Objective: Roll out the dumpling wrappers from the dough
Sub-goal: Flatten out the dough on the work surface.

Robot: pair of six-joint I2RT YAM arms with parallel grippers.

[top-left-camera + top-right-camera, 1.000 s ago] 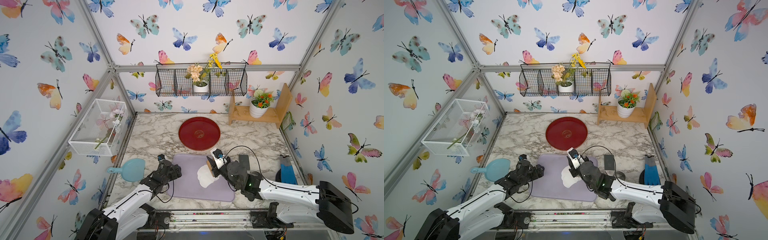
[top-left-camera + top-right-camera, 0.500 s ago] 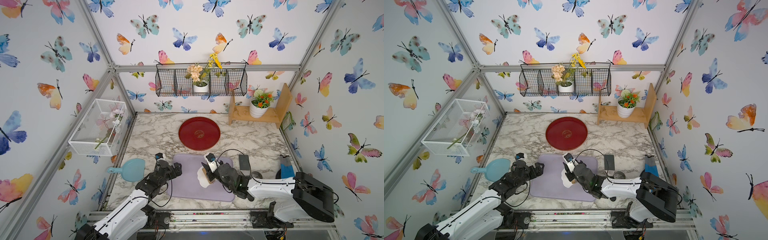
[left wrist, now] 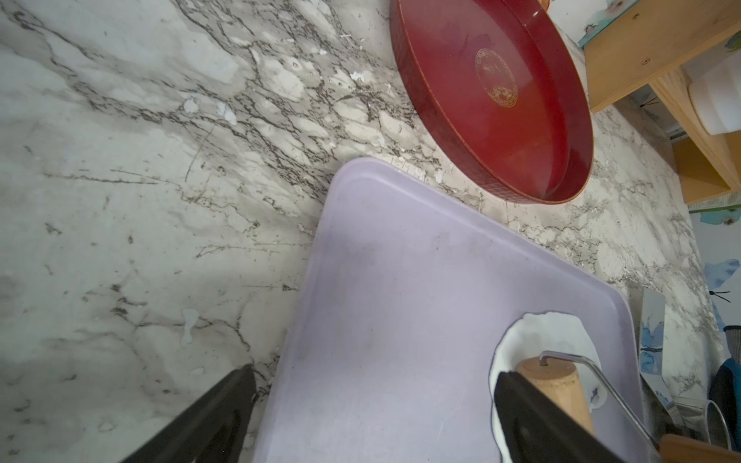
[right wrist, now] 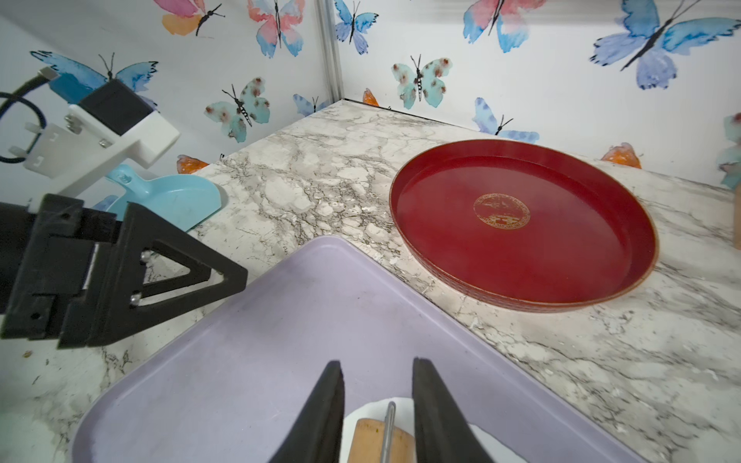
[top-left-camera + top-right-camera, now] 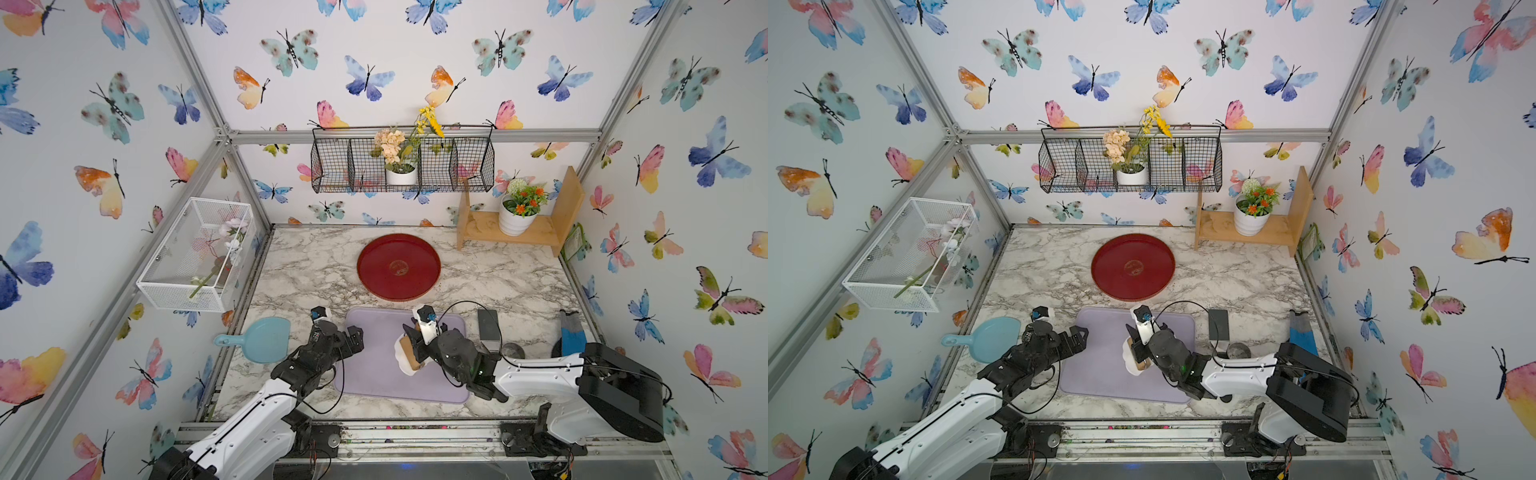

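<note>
Wooden roller grasped by right tool, rested on dough.
Released left tool is placed at dough's nine o'clock.

The grey-veined marble bench carries a round red tray mid-back, a lilac rectangular board by the front edge and a pale blue plastic scoop at the left edge.

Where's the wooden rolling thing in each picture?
Top view: wooden roller on the dough, on the purple mat.
Top view: same spot.
Left wrist: lying on the dough.
Right wrist: framed by the right end effector, at.
Shared landmark: red tray, just beyond the mat.
</note>
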